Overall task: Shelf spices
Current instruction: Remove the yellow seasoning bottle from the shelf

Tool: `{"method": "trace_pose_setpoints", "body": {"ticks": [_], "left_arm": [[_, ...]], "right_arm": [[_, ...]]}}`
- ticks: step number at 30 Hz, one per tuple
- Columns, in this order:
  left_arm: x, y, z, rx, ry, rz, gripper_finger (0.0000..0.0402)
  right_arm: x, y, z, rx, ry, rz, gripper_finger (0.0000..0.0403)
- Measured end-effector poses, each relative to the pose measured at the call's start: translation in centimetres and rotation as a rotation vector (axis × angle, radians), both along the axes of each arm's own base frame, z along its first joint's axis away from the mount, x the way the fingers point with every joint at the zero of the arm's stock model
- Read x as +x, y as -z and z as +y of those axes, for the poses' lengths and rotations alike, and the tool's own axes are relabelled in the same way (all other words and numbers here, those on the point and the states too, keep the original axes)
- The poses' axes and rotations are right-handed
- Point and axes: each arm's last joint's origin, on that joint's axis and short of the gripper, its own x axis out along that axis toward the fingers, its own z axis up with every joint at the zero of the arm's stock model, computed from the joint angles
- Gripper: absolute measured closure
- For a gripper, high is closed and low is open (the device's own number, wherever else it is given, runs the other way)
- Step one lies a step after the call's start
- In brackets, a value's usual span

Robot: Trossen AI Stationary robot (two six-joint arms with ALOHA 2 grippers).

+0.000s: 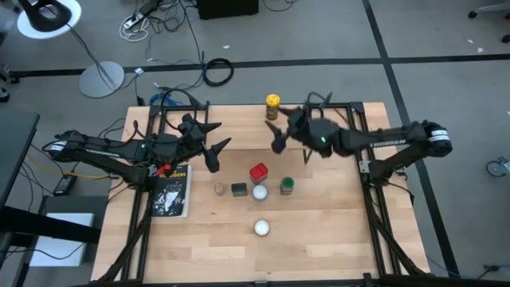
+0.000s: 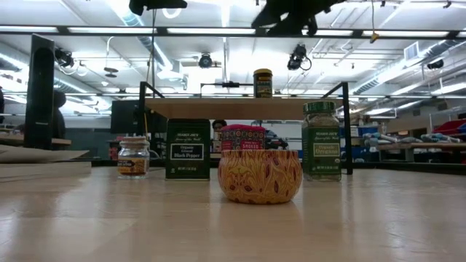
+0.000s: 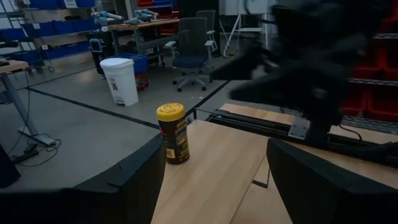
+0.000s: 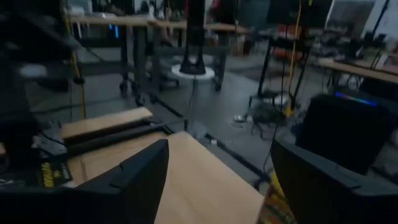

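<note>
**One jar up, four spices on the table**

Hovering over the far side of the big wooden table, my right gripper hangs in the air with its two dark fingers spread apart and nothing between them, above the low light-wood shelf on thin black legs. My left gripper is also raised, fingers wide and empty, above the table's left half, pointed toward the shelf.

The small dark jar with the yellow lid stands upright on the shelf plank, alone there (my left wrist camera sees it clearly, near the plank's edge). In the low view it stands on top of the shelf.

The other spices are down on the tabletop in a loose row. From the left: the little tan glass jar, the dark square tin of black pepper, the red box a bit farther back, and the green-lidded jar at the right. All four stand upright and apart from each other.

Two white round objects sit among them: one just beside the red box, the other nearer the front edge; its patterned side fills the low view's middle. A dark booklet lies flat at the table's left.
</note>
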Motion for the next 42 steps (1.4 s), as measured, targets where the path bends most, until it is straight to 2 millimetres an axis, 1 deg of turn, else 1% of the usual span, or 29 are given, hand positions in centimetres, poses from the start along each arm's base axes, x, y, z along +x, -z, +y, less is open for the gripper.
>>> {"method": "trace_pose_setpoints", "body": {"ticks": [4, 8, 14, 19, 27, 32, 37, 42], "left_arm": [[0.0, 0.0, 0.0, 0.0, 0.0, 0.0, 0.0117], [0.0, 0.0, 0.0, 0.0, 0.0, 0.001, 0.0117], [0.0, 0.0, 0.0, 0.0, 0.0, 0.005, 0.0117], [0.0, 0.0, 0.0, -0.002, 0.0, 0.003, 0.0117], [0.0, 0.0, 0.0, -0.003, 0.0, 0.0, 0.0117], [0.0, 0.0, 0.0, -0.002, 0.0, 0.003, 0.0117], [0.0, 0.1, 0.0, -0.002, 0.0, 0.007, 0.0117], [0.0, 0.1, 0.0, -0.001, 0.0, 0.011, 0.0117]], "right_arm": [[-0.2, -0.6, -2.6, 0.011, 0.049, 0.044, 0.0117], [-0.4, -1.0, -4.7, 0.054, 0.025, 0.05, 0.0117], [-0.8, 0.2, -7.0, 0.113, 0.019, 0.138, 0.0116], [-0.7, 0.9, -8.5, 0.145, -0.007, 0.149, 0.0115], [-0.8, 1.5, -10.1, 0.198, -0.049, 0.137, 0.0115], [-0.3, 2.2, -10.9, 0.231, -0.092, 0.124, 0.0115], [0.5, 2.7, -11.3, 0.215, -0.095, 0.099, 0.0115], [0.5, 2.9, -11.6, 0.209, -0.054, 0.102, 0.0115]]}}
